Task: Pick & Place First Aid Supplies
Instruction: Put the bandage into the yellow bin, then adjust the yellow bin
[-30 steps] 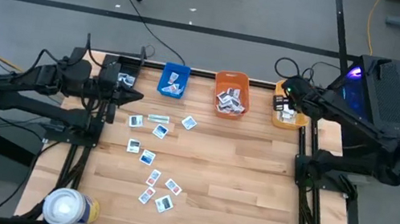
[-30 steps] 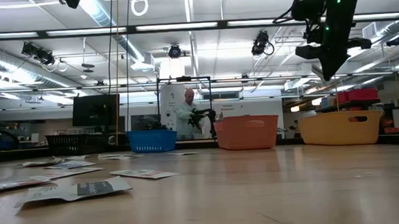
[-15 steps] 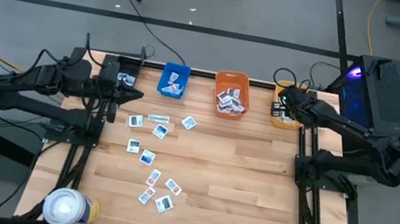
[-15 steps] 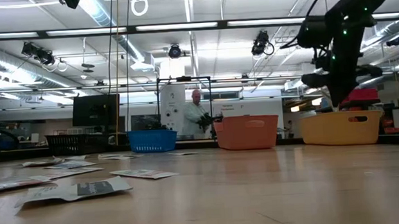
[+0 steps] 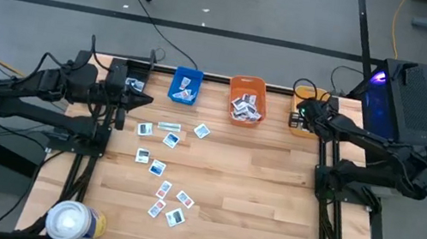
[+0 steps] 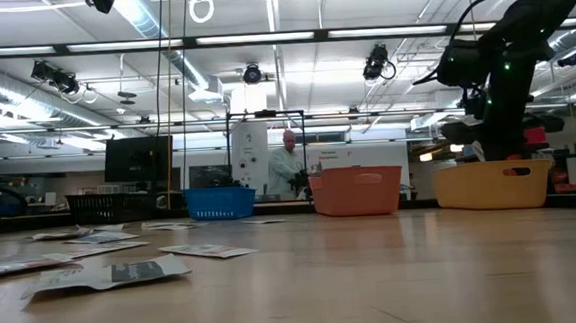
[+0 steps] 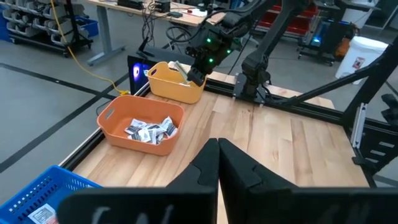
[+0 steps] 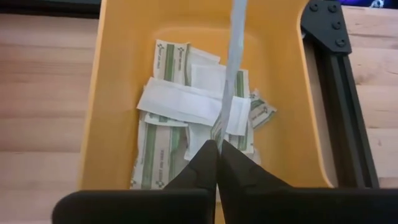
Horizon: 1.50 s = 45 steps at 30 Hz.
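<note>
My right gripper (image 8: 217,144) hangs over the yellow bin (image 5: 307,123) at the table's far right, shut on a long pale strip (image 8: 231,68) seen edge-on. Several pale green-striped packets (image 8: 163,134) lie in that bin. My left gripper (image 7: 217,147) waits shut at the far left, above the table. Small white packets with blue or red print (image 5: 164,163) lie flat on the table's left half. More of them sit in the blue bin (image 5: 186,85) and the orange bin (image 5: 247,101). My right gripper pinches the strip's near end (image 8: 220,132) between its two fingertips. The fingers slant down into the bin from above and lie along the strip. The strip stands out past the fingertips over the pile in the bin; whether its free end touches anything I cannot tell.
The three bins stand in a row along the far edge. A large white-lidded tub (image 5: 73,222) stands at the near left corner. The table's right half (image 5: 261,197) is bare wood. A person (image 6: 288,166) stands in the room beyond the table.
My right gripper has come down toward the yellow bin with the strip still pinched, and its fingers now reach down to the bin's rim. The person beyond the table has shifted slightly.
</note>
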{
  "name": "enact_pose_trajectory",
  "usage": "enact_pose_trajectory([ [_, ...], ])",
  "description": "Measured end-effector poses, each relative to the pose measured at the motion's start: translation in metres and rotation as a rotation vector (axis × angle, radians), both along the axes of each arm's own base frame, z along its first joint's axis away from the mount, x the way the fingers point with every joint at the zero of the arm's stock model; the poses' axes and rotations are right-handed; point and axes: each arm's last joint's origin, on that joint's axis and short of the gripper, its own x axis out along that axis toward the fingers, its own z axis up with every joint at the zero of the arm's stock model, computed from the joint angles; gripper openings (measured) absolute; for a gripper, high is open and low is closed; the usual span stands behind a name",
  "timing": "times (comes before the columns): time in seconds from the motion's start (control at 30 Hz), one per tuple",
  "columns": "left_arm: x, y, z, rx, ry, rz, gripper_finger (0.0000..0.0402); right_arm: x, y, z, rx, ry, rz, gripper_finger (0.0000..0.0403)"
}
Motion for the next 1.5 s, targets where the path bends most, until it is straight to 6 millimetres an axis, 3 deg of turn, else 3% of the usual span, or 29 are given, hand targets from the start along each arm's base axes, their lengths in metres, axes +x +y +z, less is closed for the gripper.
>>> enact_pose_trajectory([
  [0.27, 0.000, 0.000, 0.000, -0.016, -0.004, 0.004, 0.0010, 0.002, -0.002, 0.001, -0.025, -0.025, -0.001, 0.0040],
  [0.6, 0.000, 0.000, 0.000, -0.020, -0.005, 0.005, 0.0004, 0.005, -0.003, 0.002, -0.019, -0.069, 0.018, 0.0103],
  [0.8, 0.000, 0.000, 0.000, -0.038, -0.010, 0.010, 0.0013, 0.014, -0.005, 0.005, -0.012, -0.132, 0.182, 0.0128],
  [1.03, 0.000, 0.000, 0.000, -0.045, -0.012, 0.012, 0.0015, 0.032, -0.005, 0.014, -0.070, -0.272, 0.392, 0.0131],
  [1.5, 0.000, 0.000, 0.000, -0.094, -0.024, 0.013, 0.0011, 0.039, 0.000, 0.016, -0.021, -0.364, 0.500, 0.0115],
])
